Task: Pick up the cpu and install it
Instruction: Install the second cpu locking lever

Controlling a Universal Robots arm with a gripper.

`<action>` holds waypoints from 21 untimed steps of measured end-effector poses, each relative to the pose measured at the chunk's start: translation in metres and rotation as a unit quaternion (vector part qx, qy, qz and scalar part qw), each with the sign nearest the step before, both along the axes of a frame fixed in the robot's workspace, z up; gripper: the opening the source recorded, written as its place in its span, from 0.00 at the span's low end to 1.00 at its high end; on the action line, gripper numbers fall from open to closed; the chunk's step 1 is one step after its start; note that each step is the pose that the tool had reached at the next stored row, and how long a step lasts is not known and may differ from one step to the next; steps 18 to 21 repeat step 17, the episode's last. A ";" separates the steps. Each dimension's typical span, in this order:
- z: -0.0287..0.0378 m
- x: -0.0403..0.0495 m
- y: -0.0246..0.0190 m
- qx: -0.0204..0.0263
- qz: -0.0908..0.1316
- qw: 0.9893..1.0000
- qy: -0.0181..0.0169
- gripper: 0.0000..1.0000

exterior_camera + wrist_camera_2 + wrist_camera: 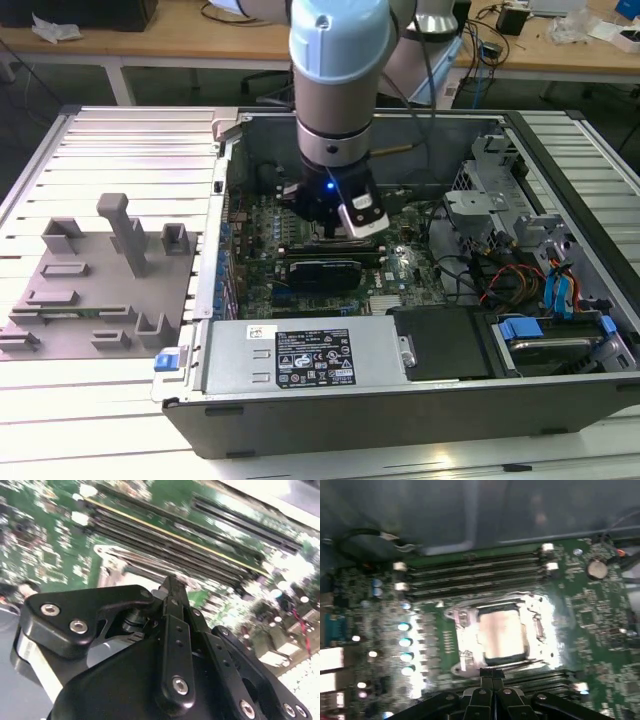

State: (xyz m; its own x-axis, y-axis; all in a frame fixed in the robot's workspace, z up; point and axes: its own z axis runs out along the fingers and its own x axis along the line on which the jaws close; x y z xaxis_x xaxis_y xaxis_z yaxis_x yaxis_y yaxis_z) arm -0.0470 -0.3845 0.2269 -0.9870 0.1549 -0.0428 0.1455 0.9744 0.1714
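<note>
- My gripper [492, 680] hangs low inside the open computer case [400, 425], right over the green motherboard [600, 610].
- In both wrist views the fingers [172, 597] are pressed together tip to tip, with nothing between them.
- The cpu [501, 630] sits in the socket frame [455, 630], its pale metal top facing up, just ahead of the fingertips in the first wrist view. I see the closed tips at the frame's near edge, apart from the chip.
- Beyond the cpu from my tool run the long dark memory slots [475, 572]; in the second wrist view the same slots [200, 545] lie past the fingertips.
- A row of round capacitors [405, 642] stands on the board to one side of the socket.
- In the exterior view my gripper [330, 225] is deep in the case, with the long grey metal box [305, 355] on the near side of it.
- A grey fixture plate [95, 290] lies outside the case, well off toward the exterior view's left.
</note>
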 end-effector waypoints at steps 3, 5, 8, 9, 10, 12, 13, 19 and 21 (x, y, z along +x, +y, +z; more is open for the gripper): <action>0.0000 0.0078 0.0024 -0.007 0.000 1.000 0.000 0.11; 0.0000 0.0080 0.0078 -0.008 0.000 1.000 0.000 0.11; 0.0000 0.0080 0.0195 -0.008 0.000 1.000 0.000 0.11; 0.0000 0.0080 0.0274 -0.008 0.000 1.000 0.000 0.11; 0.0000 0.0080 0.0313 -0.008 0.000 1.000 0.000 0.11; 0.0000 0.0080 0.0316 -0.008 0.000 1.000 0.000 0.11; 0.0000 0.0080 0.0317 -0.008 0.000 1.000 0.000 0.11; 0.0000 0.0080 0.0320 -0.008 0.000 1.000 0.000 0.11; 0.0000 0.0080 0.0320 -0.008 0.000 1.000 0.000 0.11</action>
